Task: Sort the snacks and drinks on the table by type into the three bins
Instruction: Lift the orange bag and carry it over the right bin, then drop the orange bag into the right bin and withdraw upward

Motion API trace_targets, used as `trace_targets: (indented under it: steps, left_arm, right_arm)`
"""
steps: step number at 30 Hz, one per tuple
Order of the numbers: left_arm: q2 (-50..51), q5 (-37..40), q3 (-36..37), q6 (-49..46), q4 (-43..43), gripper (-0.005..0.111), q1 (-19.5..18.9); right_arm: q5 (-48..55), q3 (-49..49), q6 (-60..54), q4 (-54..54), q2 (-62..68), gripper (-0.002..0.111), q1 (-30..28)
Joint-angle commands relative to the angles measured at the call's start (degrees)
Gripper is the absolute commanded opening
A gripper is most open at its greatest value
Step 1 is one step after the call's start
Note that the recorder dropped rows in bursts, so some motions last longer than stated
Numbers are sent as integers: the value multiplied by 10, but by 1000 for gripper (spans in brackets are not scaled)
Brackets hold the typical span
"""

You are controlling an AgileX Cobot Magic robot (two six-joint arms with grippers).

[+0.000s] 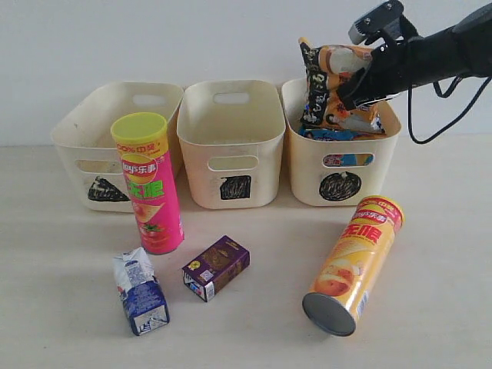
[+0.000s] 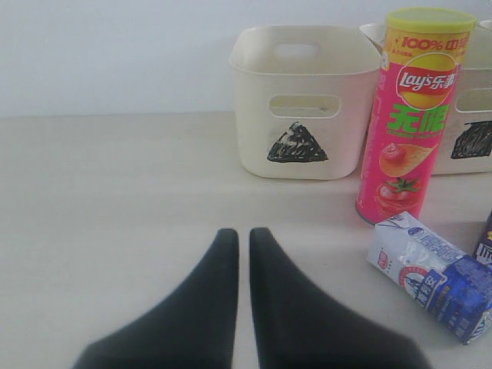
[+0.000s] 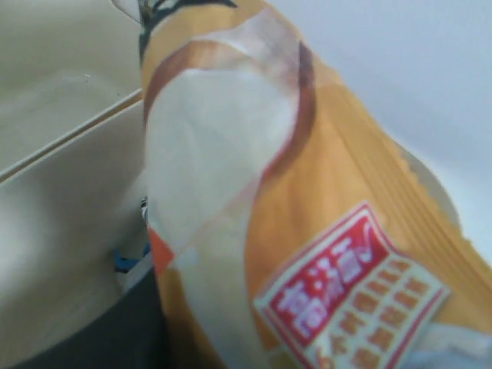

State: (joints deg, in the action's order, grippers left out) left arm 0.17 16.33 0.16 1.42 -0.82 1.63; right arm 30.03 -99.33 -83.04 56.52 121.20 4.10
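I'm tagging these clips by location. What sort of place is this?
Likely a lab test bench, not a home: bare white wall, three cream bins with hand-drawn black marks, and a pink chip tube staged on a plain table.

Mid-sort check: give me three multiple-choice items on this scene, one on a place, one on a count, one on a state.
1. The orange noodle packet is:
A in the left bin
B in the middle bin
C held by the right gripper at the right bin

2. Chip tubes on the table:
A one
B two
C three

3. The orange-yellow tube is:
A lying on its side
B standing upright
C inside a bin

Key:
1 C: the gripper clamps it at that bin's mouth.
2 B: the pink tube and the orange-yellow one.
3 A: its metal base faces the exterior camera.
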Motion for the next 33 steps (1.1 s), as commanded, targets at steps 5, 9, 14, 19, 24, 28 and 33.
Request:
trace_targets:
  steps: [5,9,14,19,24,28,33]
  left_arm:
    - [-2,-5,-2,7,4,4,-1]
    - [-2,-5,-2,7,4,4,-1]
    - [-2,-5,-2,7,4,4,-1]
    - [-2,-5,-2,7,4,4,-1]
    - [-2,-5,-2,7,4,4,-1]
    - [-2,-5,-2,7,4,4,-1]
    - [-2,-4,-2,7,4,4,-1]
  right_arm:
    - [-2,-7,-2,18,4,23,-1]
    - [-11,-7,-2,18,5,59,-1]
    - [-47,-7,20,18,5,88,-1]
    - [-50,-7,45,18,-1,89,-1]
    - [-19,-7,78,18,-46,89,-1]
    - [27,-7,116,12,-74,88,-1]
    - [154,-7,169,-63,-94,35,-1]
